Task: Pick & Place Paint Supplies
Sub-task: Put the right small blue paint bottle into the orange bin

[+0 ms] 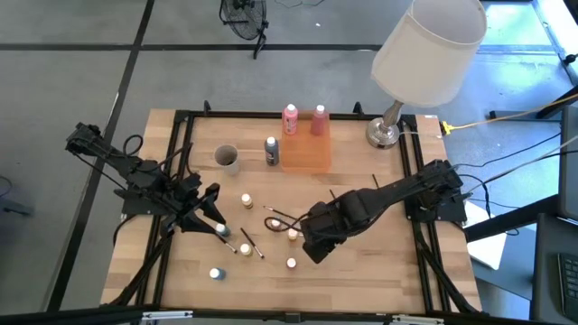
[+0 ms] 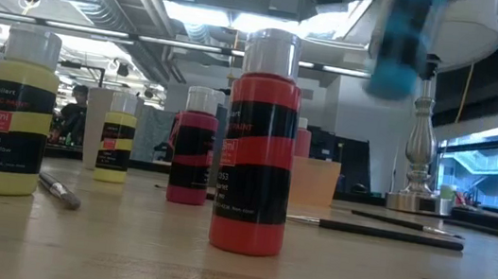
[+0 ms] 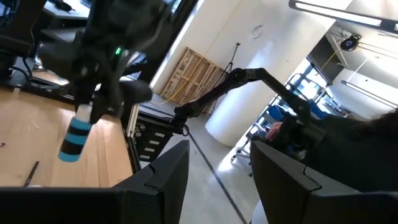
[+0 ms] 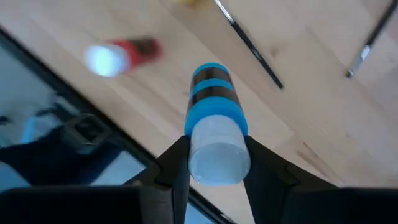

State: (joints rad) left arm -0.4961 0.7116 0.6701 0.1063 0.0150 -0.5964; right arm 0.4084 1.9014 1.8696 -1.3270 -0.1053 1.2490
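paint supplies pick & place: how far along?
Done: three bottles at the orange bin.
In hand: the right gripper is shut on a blue bottle, lifted.
Left: several small bottles and brushes scattered mid-table. The left gripper is open.

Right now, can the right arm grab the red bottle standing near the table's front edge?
Probably not yet: the right gripper is shut on a blue bottle. The red bottle itself stands in the open.

blue bottle (image 4: 214, 124) | white cap, black bands | lifted above table, in right pincer (image 4: 214, 163)
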